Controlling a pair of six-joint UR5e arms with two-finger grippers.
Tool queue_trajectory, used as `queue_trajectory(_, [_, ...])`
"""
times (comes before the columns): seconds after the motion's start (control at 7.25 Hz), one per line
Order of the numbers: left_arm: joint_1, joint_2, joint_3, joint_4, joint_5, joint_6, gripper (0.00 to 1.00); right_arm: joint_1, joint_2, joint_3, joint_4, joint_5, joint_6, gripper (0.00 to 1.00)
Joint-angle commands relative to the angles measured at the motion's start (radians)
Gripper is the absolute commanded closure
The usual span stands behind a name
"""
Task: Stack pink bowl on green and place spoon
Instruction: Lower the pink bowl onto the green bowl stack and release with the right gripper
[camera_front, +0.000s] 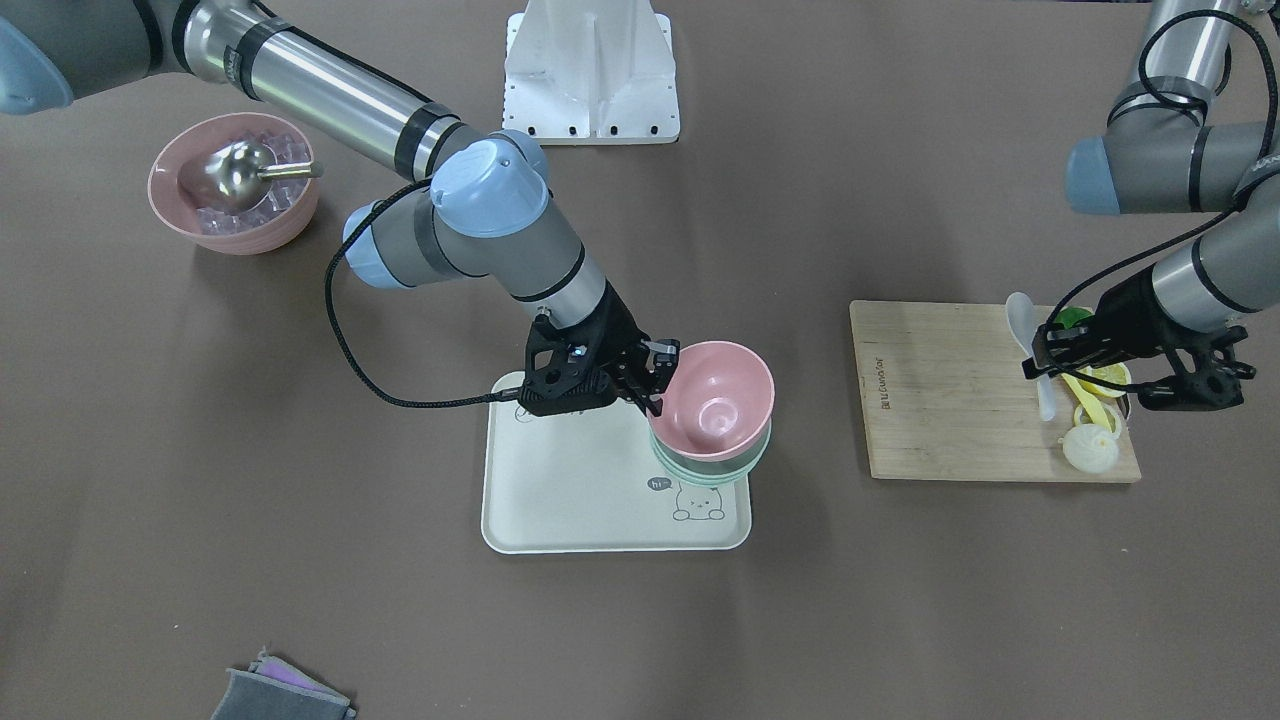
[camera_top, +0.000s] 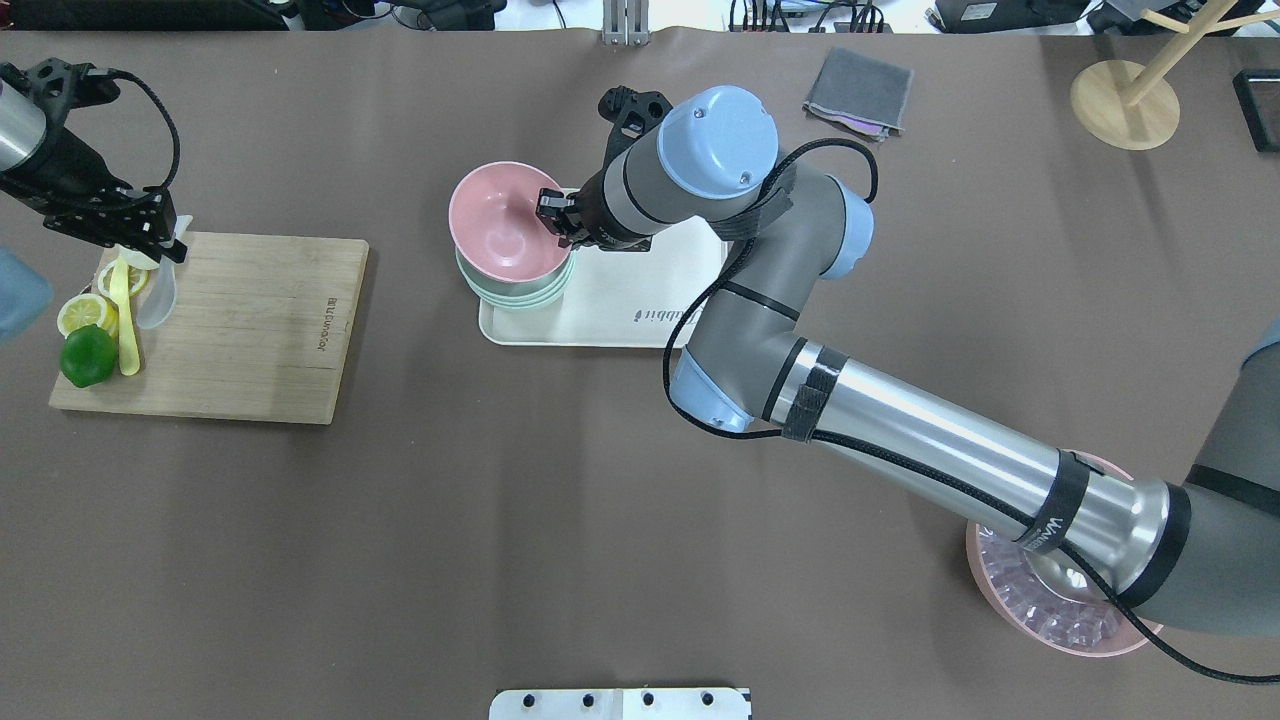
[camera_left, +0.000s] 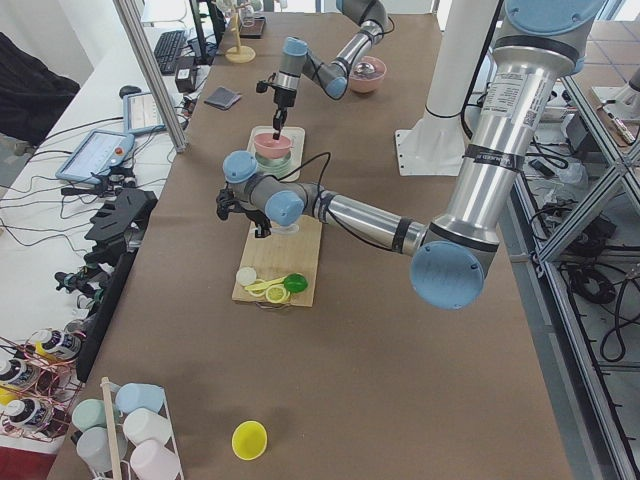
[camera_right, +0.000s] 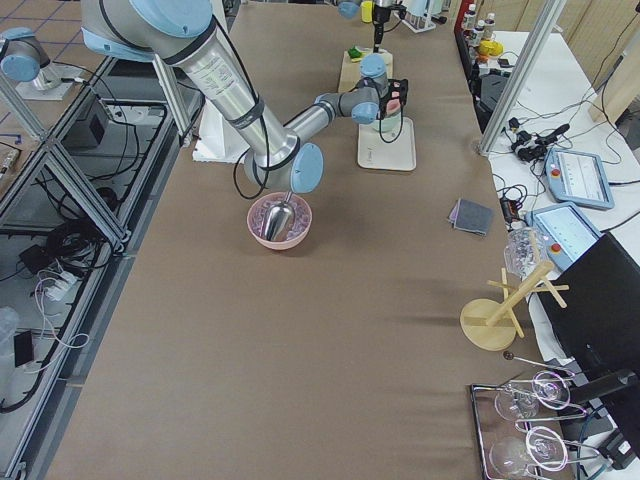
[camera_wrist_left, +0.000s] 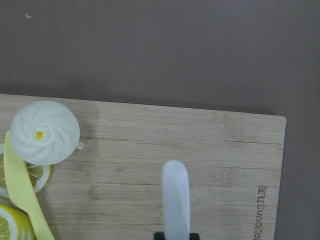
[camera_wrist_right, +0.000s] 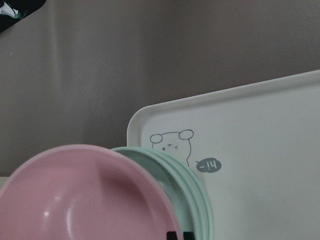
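The small pink bowl (camera_front: 715, 400) sits tilted on top of the mint-green bowl stack (camera_front: 700, 470) at a corner of the white tray (camera_front: 560, 500). My right gripper (camera_front: 655, 380) is shut on the pink bowl's rim, as the overhead view (camera_top: 555, 215) also shows. The white spoon (camera_front: 1020, 315) is in the air above the wooden cutting board (camera_front: 940, 400). My left gripper (camera_front: 1040, 360) is shut on its handle. In the left wrist view the spoon (camera_wrist_left: 176, 195) points away over the board.
On the board lie a lime (camera_top: 87, 355), lemon slices, a long yellow utensil (camera_top: 125, 320) and a white bun (camera_front: 1090, 448). The ribbed pink bowl with ice and scoop (camera_front: 235, 195) stands under my right arm. A grey cloth (camera_top: 858, 90) lies at the far edge.
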Motion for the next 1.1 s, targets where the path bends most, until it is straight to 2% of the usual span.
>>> queue_trajectory(0.0, [0.000,0.000,0.002,-0.001,0.002,-0.001,1.00,-0.006,0.000,0.000,0.000,-0.012,0.000,1.00])
queue_trajectory(0.14, [0.000,0.000,0.000,-0.001,0.002,-0.001,1.00,-0.006,0.000,0.000,0.000,-0.013,0.000,1.00])
queue_trajectory(0.28, [0.000,0.000,0.000,-0.001,-0.001,-0.001,1.00,-0.006,-0.001,0.000,0.002,-0.013,-0.003,0.85])
queue_trajectory(0.41, [0.000,0.000,0.000,-0.001,0.001,0.001,1.00,-0.006,-0.001,0.000,0.002,-0.015,-0.003,0.17])
queue_trajectory(0.55, [0.000,0.000,0.000,0.001,-0.001,-0.001,1.00,-0.006,-0.001,0.005,0.000,-0.024,-0.005,0.00])
queue_trajectory(0.97, [0.000,-0.018,-0.006,0.004,-0.009,-0.010,1.00,-0.004,-0.004,0.015,0.000,-0.024,-0.008,0.00])
